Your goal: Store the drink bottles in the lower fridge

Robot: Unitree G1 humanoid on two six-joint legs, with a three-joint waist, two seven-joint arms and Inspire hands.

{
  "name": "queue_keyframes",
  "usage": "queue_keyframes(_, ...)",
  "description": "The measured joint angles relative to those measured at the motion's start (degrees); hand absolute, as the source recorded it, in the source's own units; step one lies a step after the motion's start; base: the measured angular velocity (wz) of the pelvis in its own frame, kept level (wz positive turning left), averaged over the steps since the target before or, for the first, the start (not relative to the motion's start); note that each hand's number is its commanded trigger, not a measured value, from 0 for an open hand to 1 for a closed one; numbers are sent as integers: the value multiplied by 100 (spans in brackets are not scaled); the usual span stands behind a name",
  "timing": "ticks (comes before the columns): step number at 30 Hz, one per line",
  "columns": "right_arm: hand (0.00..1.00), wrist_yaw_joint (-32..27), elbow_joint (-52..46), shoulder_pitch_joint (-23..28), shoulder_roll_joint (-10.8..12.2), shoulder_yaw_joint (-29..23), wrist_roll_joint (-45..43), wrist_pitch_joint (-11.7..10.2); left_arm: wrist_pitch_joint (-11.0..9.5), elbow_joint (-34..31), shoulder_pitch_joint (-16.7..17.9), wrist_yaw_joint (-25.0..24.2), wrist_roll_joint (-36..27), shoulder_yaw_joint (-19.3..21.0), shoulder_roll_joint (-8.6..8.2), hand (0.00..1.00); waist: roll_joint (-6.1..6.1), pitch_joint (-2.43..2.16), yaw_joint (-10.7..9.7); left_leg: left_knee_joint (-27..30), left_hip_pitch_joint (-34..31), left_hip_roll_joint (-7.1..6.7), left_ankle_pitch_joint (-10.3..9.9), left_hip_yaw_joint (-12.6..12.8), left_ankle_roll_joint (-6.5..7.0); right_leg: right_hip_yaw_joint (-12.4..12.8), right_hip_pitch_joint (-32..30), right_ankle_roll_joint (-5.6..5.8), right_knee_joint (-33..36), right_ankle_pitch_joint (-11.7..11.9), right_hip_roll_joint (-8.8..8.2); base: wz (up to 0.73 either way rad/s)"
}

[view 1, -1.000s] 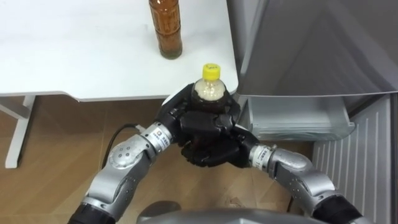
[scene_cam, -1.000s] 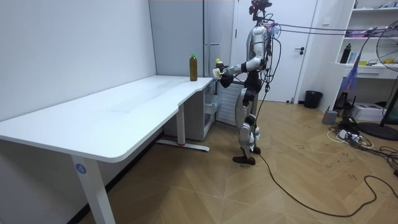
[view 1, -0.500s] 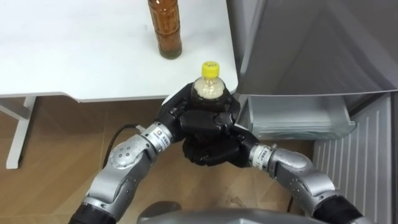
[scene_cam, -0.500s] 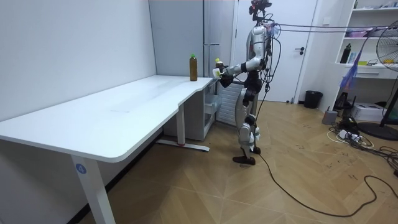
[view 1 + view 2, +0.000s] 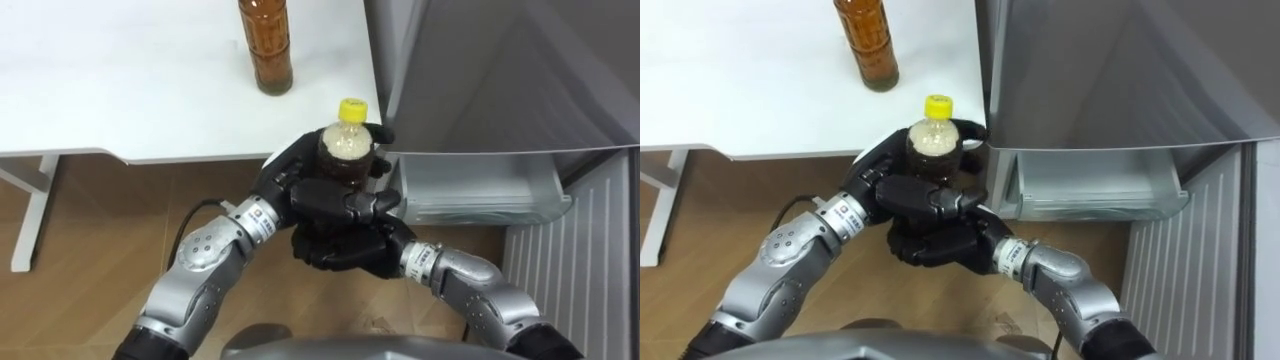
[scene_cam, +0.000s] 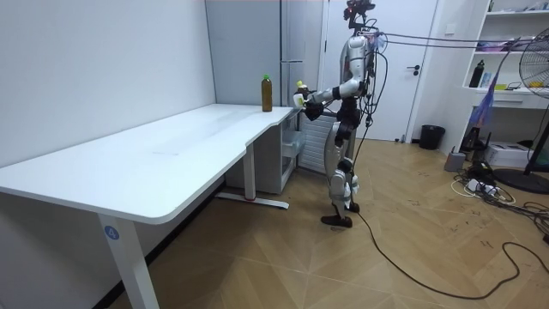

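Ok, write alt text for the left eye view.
The robot's left hand and right hand clasp a yellow-capped bottle upright by a white table. A brown bottle stands on it; a grey fridge with its lower drawer is at right.

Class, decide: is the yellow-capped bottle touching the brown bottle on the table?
Apart. The left eye view shows a strip of bare table between the brown bottle and the yellow-capped bottle.

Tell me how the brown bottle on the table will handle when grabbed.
Brown bottle looks full of amber liquid, so probably heavy for its size. Tall, narrow and upright on the table: a high nudge may tip it. Its smooth sides could slip.
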Motion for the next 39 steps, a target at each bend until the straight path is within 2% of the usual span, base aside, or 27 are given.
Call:
queue_keyframes(20,100,49,-2,0,0,-25,9,2,0,-4,-41,7,-11,3,0,0,41,-7,-19,8,26,0,0,-4,0,-22,42,0,-2,0,-16,0)
queue_keyframes(25,100,65,-2,-9,0,-33,183,-2,-1,-84,-105,133,-11,5,-13,0,40,-6,0,8,27,-1,0,-8,0,-49,38,0,-5,0,-21,0)
queue_keyframes(32,100,229,12,13,-18,-83,256,0,-21,-907,-108,230,-35,250,-14,0,51,-5,32,2,54,0,-1,-3,0,-7,52,0,-18,0,-20,-1)
queue_keyframes(35,100,227,13,52,-41,-82,267,10,-54,-1118,-111,258,-144,345,-17,0,83,12,48,-9,101,-2,-1,3,0,-2,94,0,-15,0,-22,-1)
queue_keyframes(39,100,227,12,58,-72,-82,267,142,-87,-1522,-119,262,-357,454,-28,0,85,11,48,-25,103,2,-1,3,0,-2,88,0,-11,0,-18,0)
